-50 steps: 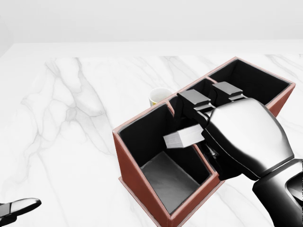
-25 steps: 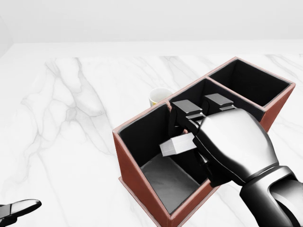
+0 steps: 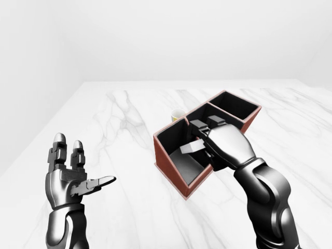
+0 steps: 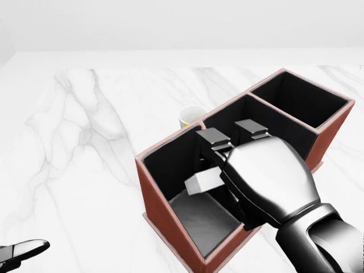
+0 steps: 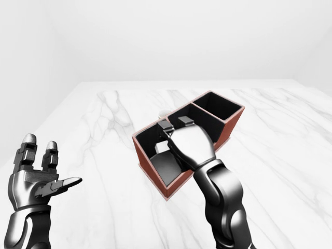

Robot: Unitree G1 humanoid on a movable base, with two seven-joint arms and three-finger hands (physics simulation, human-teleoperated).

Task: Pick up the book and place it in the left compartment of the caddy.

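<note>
Right hand (image 4: 219,170) (over caddy (image 4: 170,224)), marble table (image 4: 85,170).

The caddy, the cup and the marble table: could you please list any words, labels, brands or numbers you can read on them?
None: no text shows in any view.
The caddy has plain red-brown walls.
The cup is unmarked.
The table bears only grey veining.
The right hand carries no label.

Caddy (image 4: 153,196) on table (image 4: 74,170); cup (image 4: 190,116) just beyond it; right hand (image 4: 219,165) over left compartment.
</note>
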